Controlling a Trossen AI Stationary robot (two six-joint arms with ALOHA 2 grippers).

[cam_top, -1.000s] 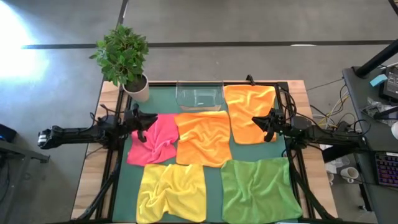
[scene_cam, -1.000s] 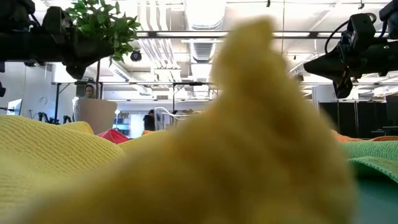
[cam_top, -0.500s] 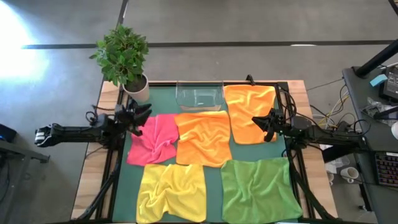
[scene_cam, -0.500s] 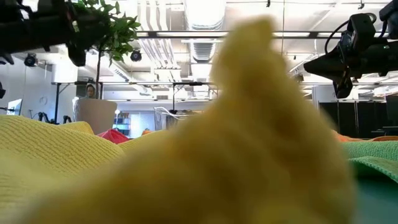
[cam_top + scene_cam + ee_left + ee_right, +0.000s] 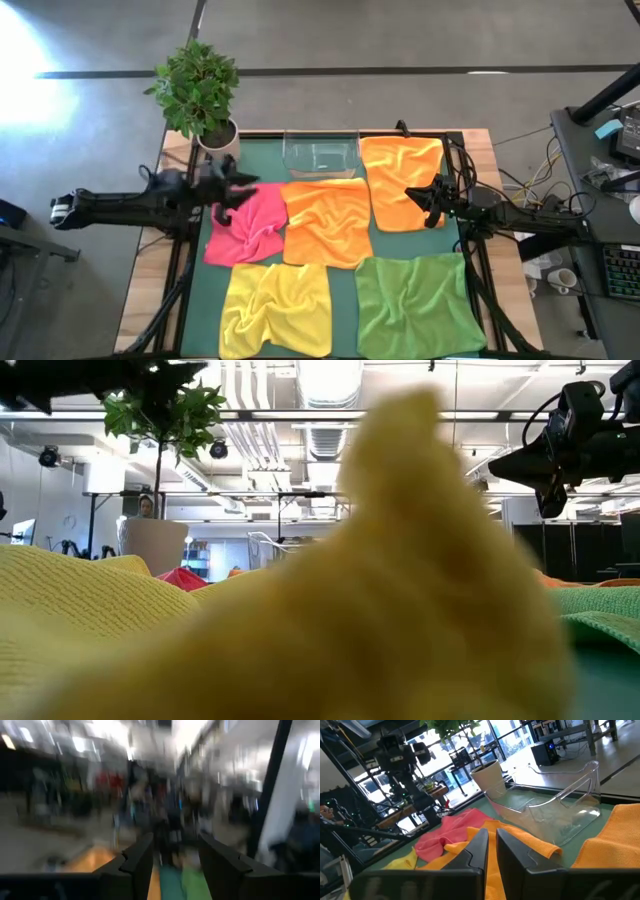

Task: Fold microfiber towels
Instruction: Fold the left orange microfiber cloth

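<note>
Five towels lie spread on the dark green mat: a crumpled pink one (image 5: 245, 222), an orange one (image 5: 328, 220) in the middle, a second orange one (image 5: 402, 180) at the far right, a rumpled yellow one (image 5: 275, 308) and a green one (image 5: 415, 305) at the near edge. My left gripper (image 5: 235, 190) hangs open above the pink towel's far left corner; its wrist view (image 5: 175, 850) is blurred. My right gripper (image 5: 415, 197) is shut and empty, held above the right orange towel (image 5: 615, 840).
A clear plastic tray (image 5: 320, 155) stands at the mat's far edge between the two arms. A potted plant (image 5: 200, 95) stands at the far left corner. In the low view the yellow towel (image 5: 400, 610) fills the foreground and hides most of the table.
My left gripper has gone up above the pink towel and swung about, its arm drawing a little toward the table's left edge. The towels lie as before.
</note>
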